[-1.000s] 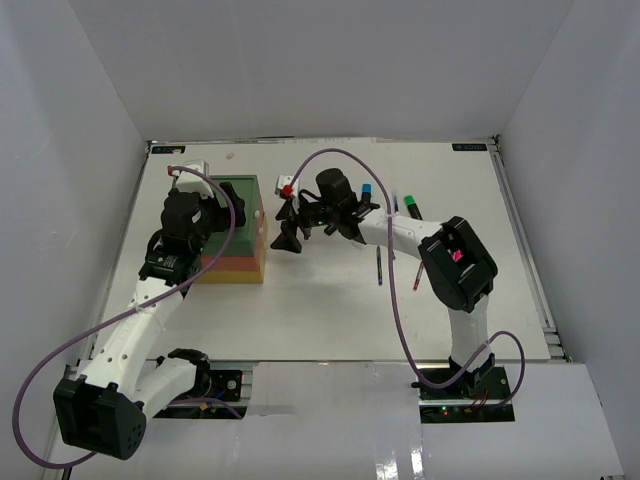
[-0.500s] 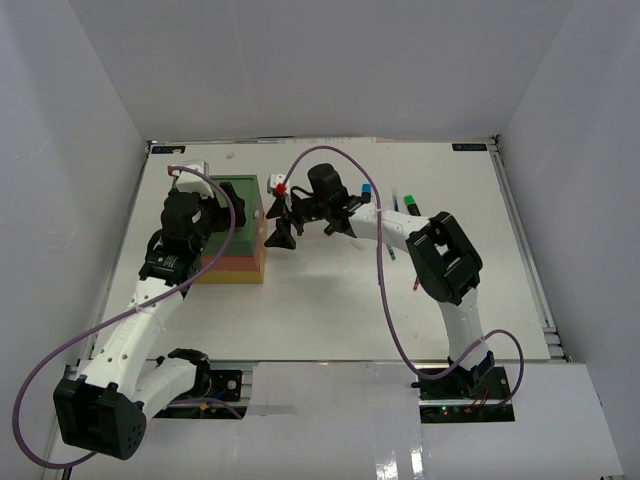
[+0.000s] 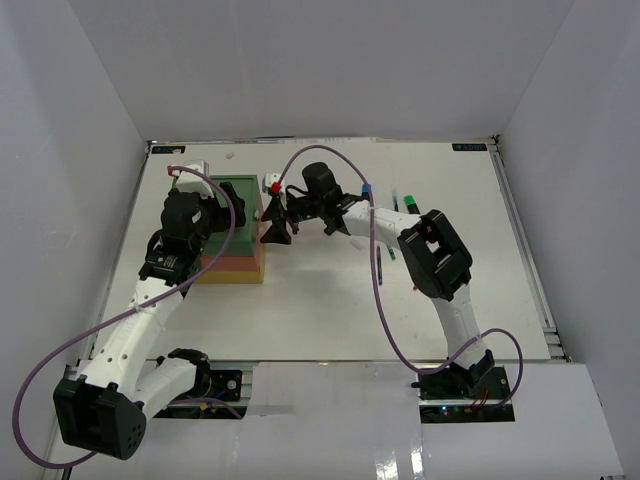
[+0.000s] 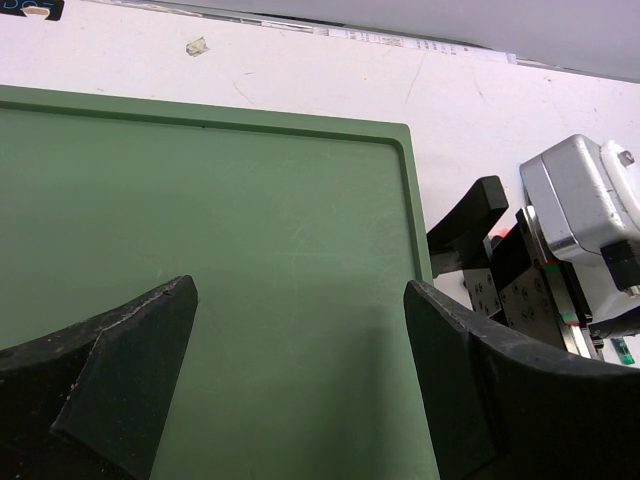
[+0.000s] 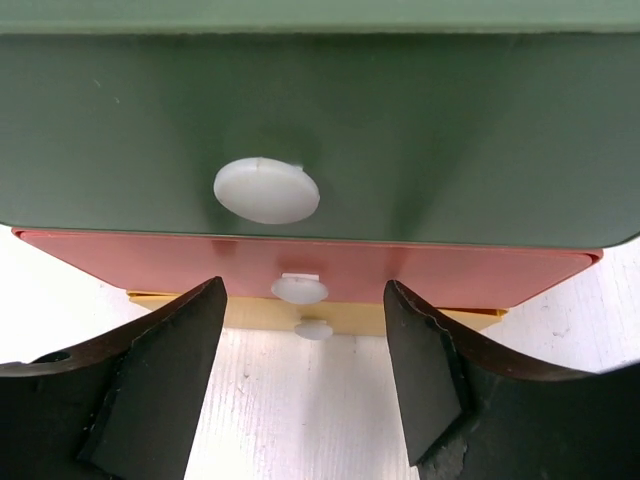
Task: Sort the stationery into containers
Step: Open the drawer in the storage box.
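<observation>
Right gripper is seen unclenched, jaws flanking the red-tier knob, nothing gripped. Left gripper is spread wide over the drawer stack. The knob should be centred, pinched and pulled straight, with the stack pressed down. Highlighters are seen on the table behind the right arm.

Drawer stack blocks the table's left side; highlighters lie far right; near edge offers open passage.
</observation>
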Controlling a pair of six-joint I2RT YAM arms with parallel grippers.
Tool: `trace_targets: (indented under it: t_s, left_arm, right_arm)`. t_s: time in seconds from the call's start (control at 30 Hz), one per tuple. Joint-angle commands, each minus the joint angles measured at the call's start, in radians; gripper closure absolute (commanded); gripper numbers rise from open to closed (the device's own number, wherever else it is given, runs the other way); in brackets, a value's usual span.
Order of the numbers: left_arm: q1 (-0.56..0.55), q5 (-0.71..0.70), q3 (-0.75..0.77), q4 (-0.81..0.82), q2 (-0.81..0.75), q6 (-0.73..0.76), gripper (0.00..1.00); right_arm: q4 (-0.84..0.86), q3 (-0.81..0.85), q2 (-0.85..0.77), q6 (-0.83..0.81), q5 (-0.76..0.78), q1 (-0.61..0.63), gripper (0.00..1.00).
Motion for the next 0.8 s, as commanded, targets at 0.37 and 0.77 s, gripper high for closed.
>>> trace_targets:
  t_s: [0.37, 0.77]
  left_arm:
    - [0.000, 0.042, -0.009, -0.093, 0.023, -0.018, 0.05]
    - [0.000, 0.039, -0.011, -0.093, 0.023, -0.020, 0.05]
  right_arm:
    - [-0.015, 0.082, 0.032, -0.009, -0.037, 0.006, 0.48]
    - [-0.016, 0.087, 0.039, -0.009, -0.042, 0.009, 0.66]
